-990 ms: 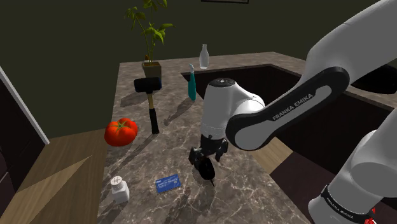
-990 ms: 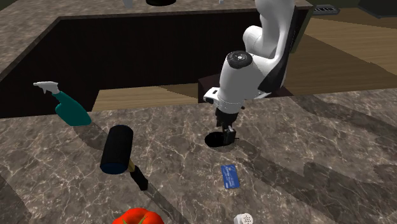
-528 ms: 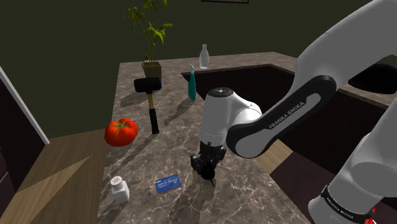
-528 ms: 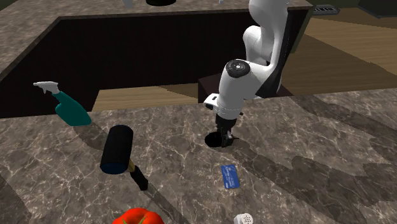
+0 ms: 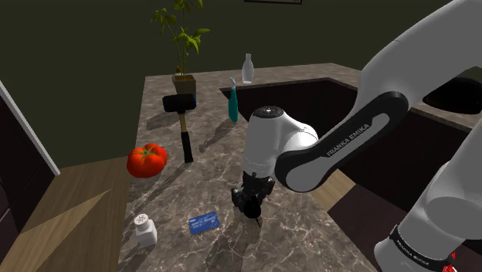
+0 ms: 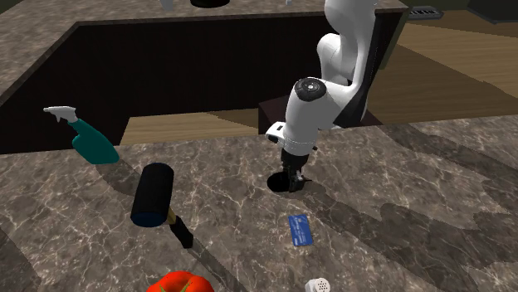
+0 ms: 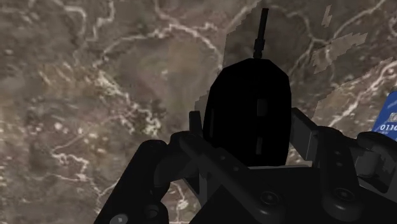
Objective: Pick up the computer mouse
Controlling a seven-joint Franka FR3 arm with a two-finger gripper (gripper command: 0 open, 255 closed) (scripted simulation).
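Observation:
The computer mouse (image 7: 251, 105) is black, with a short cord stub at its far end. It lies on the brown marble counter (image 5: 216, 162). My black gripper (image 7: 250, 130) is down over it, and the fingers (image 7: 197, 124) clasp its two sides. In the shoulder view the gripper (image 5: 250, 202) sits low on the counter with the mouse (image 5: 254, 212) between the fingers. The second exterior view shows the gripper (image 6: 292, 174) pressed down on the dark mouse (image 6: 280, 183).
A blue card (image 5: 205, 223) and a white shaker (image 5: 144, 229) lie close by at the shoulder view's lower left. A red tomato (image 5: 147, 159), black hammer (image 5: 184, 127), teal spray bottle (image 5: 232, 104) and potted plant (image 5: 183, 46) stand further back. The counter's dark side panels show beside the arm.
The hand came down onto the mouse and the fingers closed on its sides. Over the last half second nothing has moved.

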